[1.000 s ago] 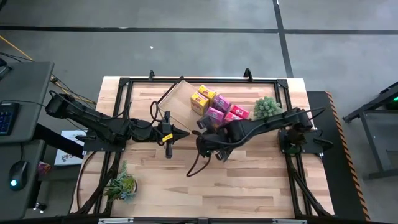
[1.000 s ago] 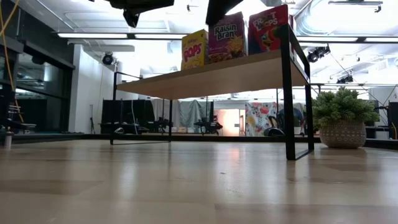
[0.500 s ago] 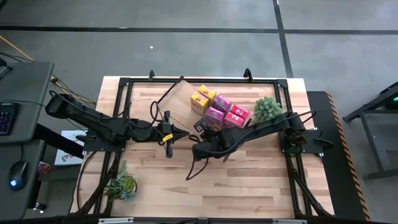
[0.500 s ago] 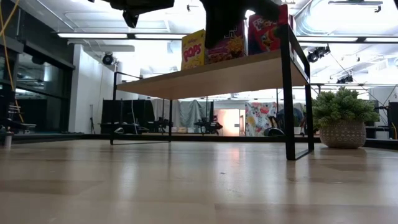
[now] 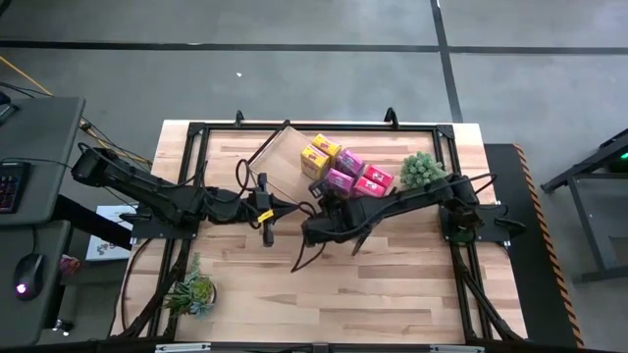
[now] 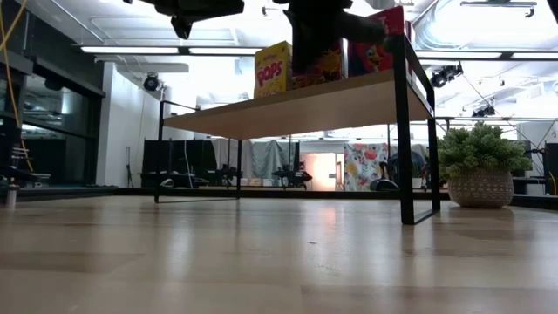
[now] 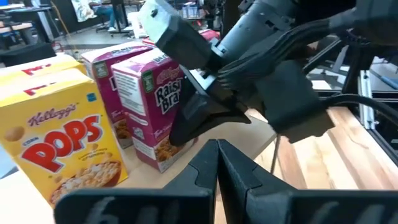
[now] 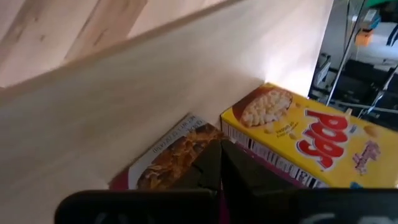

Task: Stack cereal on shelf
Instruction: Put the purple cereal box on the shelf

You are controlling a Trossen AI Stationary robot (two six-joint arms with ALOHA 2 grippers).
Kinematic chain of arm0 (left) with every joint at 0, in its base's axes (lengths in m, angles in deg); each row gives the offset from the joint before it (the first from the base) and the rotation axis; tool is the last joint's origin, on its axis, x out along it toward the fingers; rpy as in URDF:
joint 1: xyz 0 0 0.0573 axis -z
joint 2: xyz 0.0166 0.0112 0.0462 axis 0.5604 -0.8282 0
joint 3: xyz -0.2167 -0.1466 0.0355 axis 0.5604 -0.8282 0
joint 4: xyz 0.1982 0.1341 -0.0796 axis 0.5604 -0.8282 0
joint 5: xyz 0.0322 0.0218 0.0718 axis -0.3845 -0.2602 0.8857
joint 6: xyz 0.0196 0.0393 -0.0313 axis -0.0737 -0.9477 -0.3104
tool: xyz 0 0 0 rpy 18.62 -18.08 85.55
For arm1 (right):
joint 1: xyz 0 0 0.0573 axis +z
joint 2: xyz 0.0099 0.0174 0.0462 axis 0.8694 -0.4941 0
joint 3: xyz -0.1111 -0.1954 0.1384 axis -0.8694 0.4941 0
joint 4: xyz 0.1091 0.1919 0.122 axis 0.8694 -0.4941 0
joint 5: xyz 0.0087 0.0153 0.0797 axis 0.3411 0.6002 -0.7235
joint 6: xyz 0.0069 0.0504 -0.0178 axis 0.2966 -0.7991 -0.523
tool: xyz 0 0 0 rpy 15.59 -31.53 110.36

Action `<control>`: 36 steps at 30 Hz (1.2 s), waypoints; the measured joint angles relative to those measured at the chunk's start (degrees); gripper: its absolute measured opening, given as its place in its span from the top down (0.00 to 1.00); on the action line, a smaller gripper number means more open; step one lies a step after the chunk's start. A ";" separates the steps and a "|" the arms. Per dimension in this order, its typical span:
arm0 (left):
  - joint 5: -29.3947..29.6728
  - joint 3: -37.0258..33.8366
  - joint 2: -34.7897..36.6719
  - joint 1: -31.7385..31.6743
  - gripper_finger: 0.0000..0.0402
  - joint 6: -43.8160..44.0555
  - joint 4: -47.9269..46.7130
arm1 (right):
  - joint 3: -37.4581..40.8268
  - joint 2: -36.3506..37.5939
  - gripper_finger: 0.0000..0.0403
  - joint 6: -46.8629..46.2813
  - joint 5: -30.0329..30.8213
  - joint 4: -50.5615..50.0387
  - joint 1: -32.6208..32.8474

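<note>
Nearest you, the left pincer [image 5: 267, 212] waits shut and empty at mid-table. Your right pincer [image 5: 316, 205], closed and holding nothing, has swung toward twelve o'clock against the magenta box [image 7: 152, 106]; all cereal [image 5: 345, 169] already stands on the shelf [image 5: 280, 157].

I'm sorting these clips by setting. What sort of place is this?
Most likely a robotics lab or workshop: a black-railed wooden table on bare concrete, a keyboard and mouse at a side desk, and, in the low view, an open hall with strip ceiling lights.
</note>
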 joint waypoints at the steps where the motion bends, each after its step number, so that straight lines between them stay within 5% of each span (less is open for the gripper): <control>1: 0.18 0.00 0.00 0.00 1.00 0.00 -0.03 | 0.00 0.00 1.00 -0.40 0.00 -0.18 -0.24; 25: 0.75 0.00 0.00 -0.02 1.00 0.00 -1.29 | 0.04 0.00 1.00 -0.59 -0.04 2.62 -2.33; 30: 0.75 0.00 0.00 -0.02 1.00 0.00 -1.30 | -1.51 0.02 1.00 -0.84 -6.59 1.48 0.32; 36: 0.75 0.00 0.00 0.00 1.00 0.00 -1.33 | -1.86 0.04 1.00 -6.04 -6.67 -6.71 2.02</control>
